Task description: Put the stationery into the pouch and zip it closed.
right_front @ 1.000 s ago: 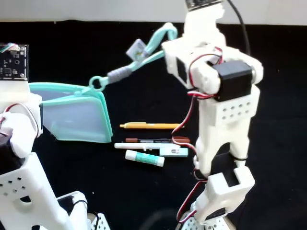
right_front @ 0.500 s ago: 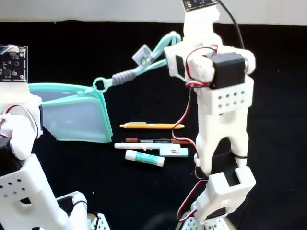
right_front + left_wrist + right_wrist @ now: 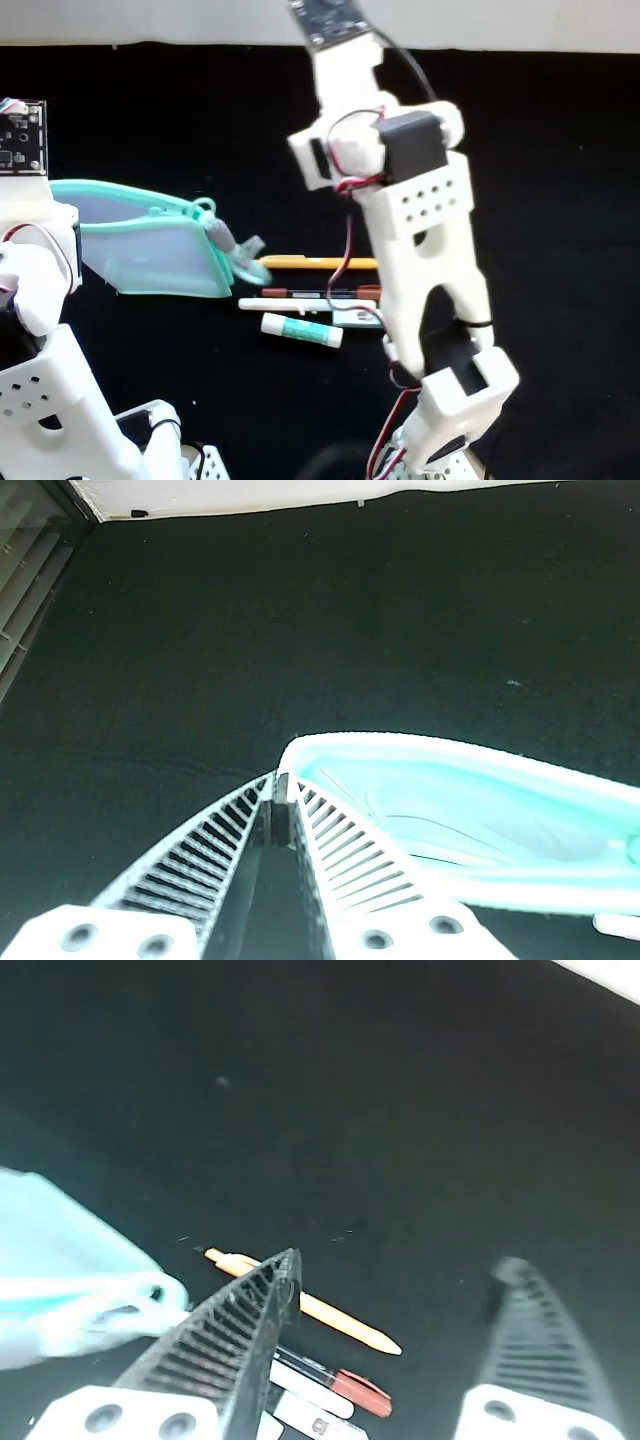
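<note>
At the left of the high frame, the left tool (image 3: 280, 798) pinches the rim of the teal pouch (image 3: 150, 250), mouth gaping — the right tool (image 3: 400, 1260) hangs spread over the yellow pen (image 3: 320, 263), glue stick (image 3: 300, 330) lower centre on the black table (image 3: 560, 200).

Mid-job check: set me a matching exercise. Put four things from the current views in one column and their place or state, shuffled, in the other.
Things:
1. left tool
2. right tool
3. yellow pen
4. glue stick

Place or state:
A. open, nothing between its fingers
B. on the table, nearest row of the stationery in the high view
C. shut on the rim of the pouch
D. on the table, farthest row of the stationery in the high view

Pairs: 1-C, 2-A, 3-D, 4-B
</note>
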`<state>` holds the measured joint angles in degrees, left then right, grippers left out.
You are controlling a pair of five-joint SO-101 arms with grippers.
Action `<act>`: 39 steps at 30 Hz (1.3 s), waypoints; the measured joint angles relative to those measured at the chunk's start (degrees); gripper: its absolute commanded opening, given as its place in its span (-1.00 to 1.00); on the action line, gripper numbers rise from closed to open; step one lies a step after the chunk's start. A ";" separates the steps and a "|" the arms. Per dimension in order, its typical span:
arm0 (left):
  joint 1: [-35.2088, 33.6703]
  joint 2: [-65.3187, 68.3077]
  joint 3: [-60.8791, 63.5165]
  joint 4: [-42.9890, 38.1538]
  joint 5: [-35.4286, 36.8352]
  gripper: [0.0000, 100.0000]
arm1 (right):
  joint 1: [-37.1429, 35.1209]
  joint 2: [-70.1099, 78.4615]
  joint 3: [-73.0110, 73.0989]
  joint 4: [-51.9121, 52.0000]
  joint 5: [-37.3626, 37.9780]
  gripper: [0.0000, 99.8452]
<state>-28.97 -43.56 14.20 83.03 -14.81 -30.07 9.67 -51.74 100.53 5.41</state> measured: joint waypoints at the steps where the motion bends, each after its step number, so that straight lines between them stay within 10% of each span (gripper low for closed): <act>1: 0.00 0.00 0.00 0.00 0.00 -0.99 | -0.70 0.00 0.00 0.00 0.70 -0.33; 25: 0.00 0.00 0.00 0.00 -0.09 -0.99 | -2.81 1.93 46.15 -2.20 23.12 -0.33; 39: 0.00 0.00 0.18 -1.49 -0.09 -0.99 | -12.66 -28.75 99.16 -34.02 18.29 -0.33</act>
<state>-28.97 -43.56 14.37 81.54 -14.90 -42.73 -19.08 47.43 66.51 23.69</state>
